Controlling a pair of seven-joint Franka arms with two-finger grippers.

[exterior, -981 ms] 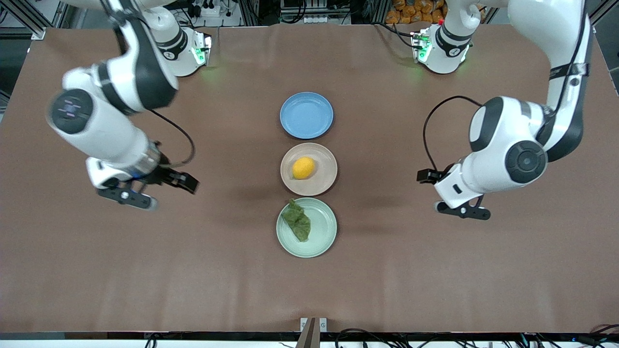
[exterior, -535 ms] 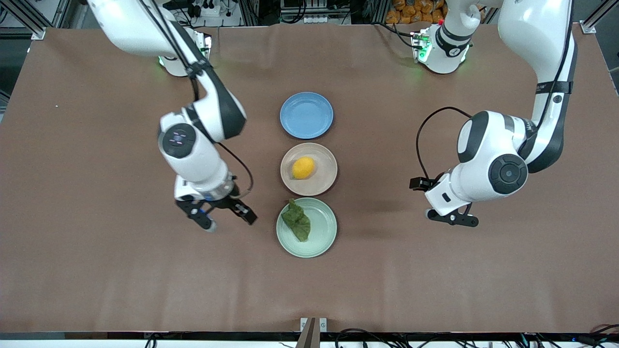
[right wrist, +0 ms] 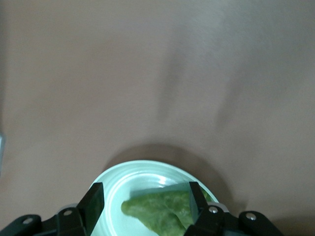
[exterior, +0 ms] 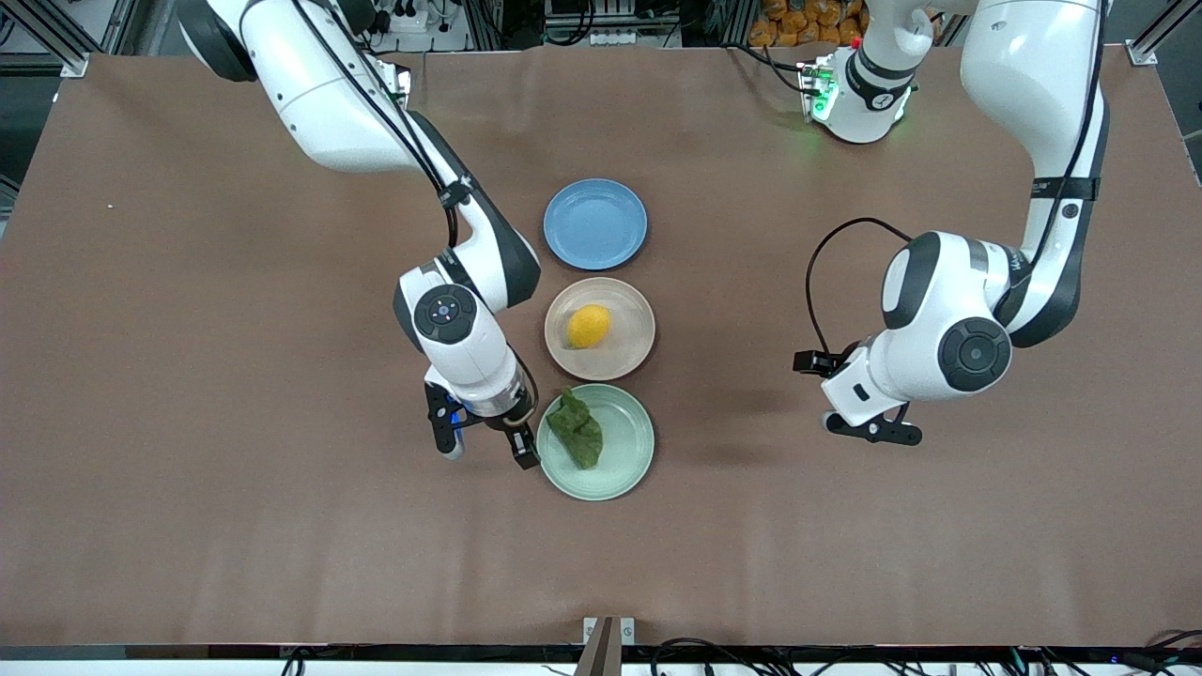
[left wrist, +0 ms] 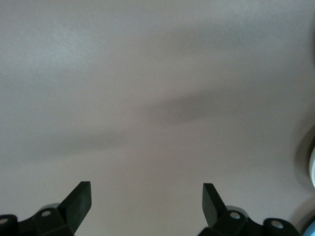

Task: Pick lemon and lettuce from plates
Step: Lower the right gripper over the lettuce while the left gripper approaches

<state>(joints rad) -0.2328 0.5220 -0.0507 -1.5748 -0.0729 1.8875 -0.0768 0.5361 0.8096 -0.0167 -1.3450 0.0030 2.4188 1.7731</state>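
Right gripper (exterior: 486,447), fingers spread, has swung in to the green plate's (exterior: 627,460) rim, closing on the lettuce (exterior: 577,429) there. Lemon (exterior: 589,326) sits on the beige plate (exterior: 636,343) beside it. Left gripper (exterior: 871,429), also spread, waits well apart.

Matt brown table cover (exterior: 188,526), cloth-like, faintly creased, no shine on it. Lemon (exterior: 589,326) looks smooth-skinned and slightly glossy on the beige-pink plate (exterior: 631,347), which reads as matt plastic. Mint green plate (exterior: 627,460) has a smooth, slightly glossy finish, ringed inside. Lettuce (exterior: 576,428) is wrinkly, soft, matt dark green. Blue plate (exterior: 595,223) is smooth too. Arm shells are glossy white plastic; the right gripper (exterior: 485,448) fingers (right wrist: 93,201) are matt black.
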